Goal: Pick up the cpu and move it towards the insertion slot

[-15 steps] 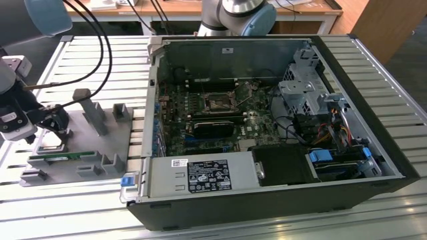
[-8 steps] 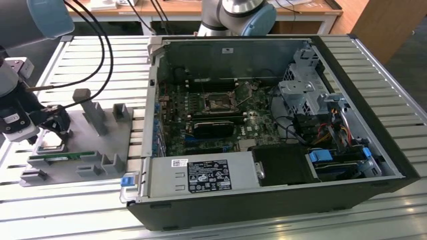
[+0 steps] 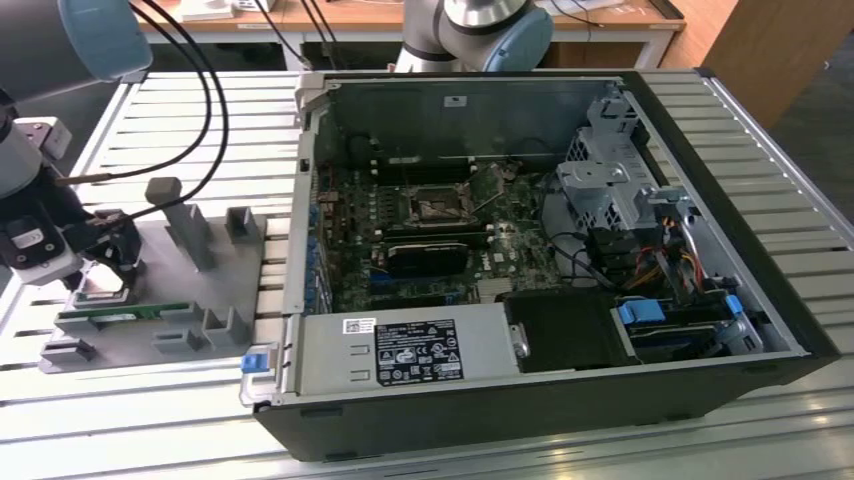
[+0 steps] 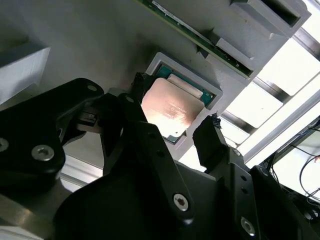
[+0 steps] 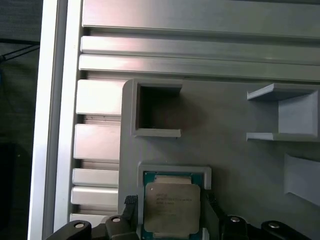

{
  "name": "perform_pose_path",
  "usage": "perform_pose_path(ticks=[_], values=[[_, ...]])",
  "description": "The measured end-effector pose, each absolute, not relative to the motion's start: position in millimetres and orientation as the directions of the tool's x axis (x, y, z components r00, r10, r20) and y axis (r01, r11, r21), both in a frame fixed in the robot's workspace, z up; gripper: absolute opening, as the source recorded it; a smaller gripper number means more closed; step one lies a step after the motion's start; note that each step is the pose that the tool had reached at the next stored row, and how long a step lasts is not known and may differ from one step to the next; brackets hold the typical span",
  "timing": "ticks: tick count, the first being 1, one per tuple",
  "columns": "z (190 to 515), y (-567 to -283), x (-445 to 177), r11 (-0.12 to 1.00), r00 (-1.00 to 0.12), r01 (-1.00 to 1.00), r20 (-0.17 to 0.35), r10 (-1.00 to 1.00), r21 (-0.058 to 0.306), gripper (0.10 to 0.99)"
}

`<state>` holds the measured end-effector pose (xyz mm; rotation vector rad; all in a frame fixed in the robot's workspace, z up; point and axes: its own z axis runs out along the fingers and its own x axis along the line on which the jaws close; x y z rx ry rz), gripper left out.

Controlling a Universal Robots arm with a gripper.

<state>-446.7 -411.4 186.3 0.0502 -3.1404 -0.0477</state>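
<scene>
The cpu (image 5: 172, 207) lies flat in a square recess of the grey tray (image 3: 200, 300), silvery top up with a thin green edge. My gripper (image 3: 107, 272) hangs right over it at the exterior view's left. In both wrist views its black fingertips (image 4: 210, 131) stand on opposite sides of the cpu (image 4: 172, 107), close to its edges with a thin gap, so the gripper (image 4: 176, 106) is open. The insertion slot (image 3: 437, 207), a shiny metal frame with a dark centre, sits on the motherboard inside the open computer case, near the exterior view's middle.
A long green memory stick (image 3: 120, 317) lies in the tray beside the cpu recess. Grey posts (image 3: 187, 235) rise from the tray. The black computer case (image 3: 534, 390) has raised walls, a drive cage (image 3: 601, 185) and cables. Black cables (image 3: 200, 90) hang above the slatted table.
</scene>
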Motion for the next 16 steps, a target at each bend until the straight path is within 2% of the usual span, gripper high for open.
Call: perform_pose_path(ticks=[1,12,14,15,16], values=[[186.1,-411.2,-446.6,0.999,-0.999,-0.032,0.0,-0.032,0.03,0.635],[184.3,-410.3,-446.1,0.999,-0.999,-0.032,0.0,-0.032,0.03,0.635],[184.0,-410.4,-446.1,0.999,-0.999,-0.032,0.0,-0.032,0.03,0.624],[183.8,-410.4,-446.1,0.999,-0.999,-0.032,0.0,-0.032,0.03,0.553],[183.7,-410.4,-446.1,0.999,-0.999,-0.032,0.0,-0.032,0.03,0.553]])
